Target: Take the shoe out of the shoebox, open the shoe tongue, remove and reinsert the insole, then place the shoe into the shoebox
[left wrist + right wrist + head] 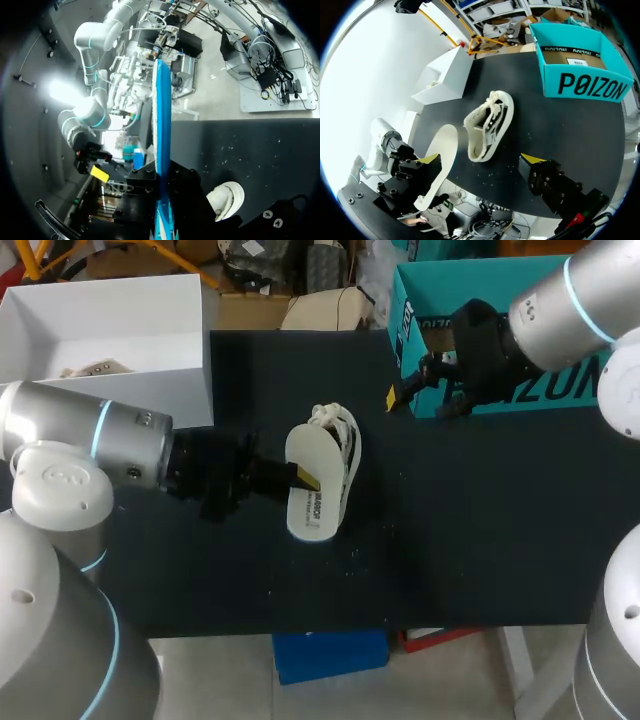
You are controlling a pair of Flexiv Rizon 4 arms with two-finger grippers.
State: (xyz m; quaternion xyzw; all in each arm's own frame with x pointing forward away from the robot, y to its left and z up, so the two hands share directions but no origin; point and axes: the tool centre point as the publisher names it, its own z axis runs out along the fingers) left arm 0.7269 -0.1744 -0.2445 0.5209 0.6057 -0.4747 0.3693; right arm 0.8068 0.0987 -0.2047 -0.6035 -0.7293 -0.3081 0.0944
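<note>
Insole [312, 495] out of the shoe [343, 435], pinched in the left gripper [300, 478]

Left fingers clamped the insole by its edge just beside the shoe, probably lining it up to slide back in. Shoe lay on its side mid black table [480, 520]. Right gripper [395, 395] hung empty by the teal shoebox [480, 270], fingers spread wide, likely keeping clear. White box [100, 310] sat at the far corner.

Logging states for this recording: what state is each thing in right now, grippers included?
shoe: out of the box, lying on its side on the table.
insole: out of the shoe, held up.
left gripper: shut on the insole.
right gripper: open, empty.
shoebox: open, no shoe inside.
</note>
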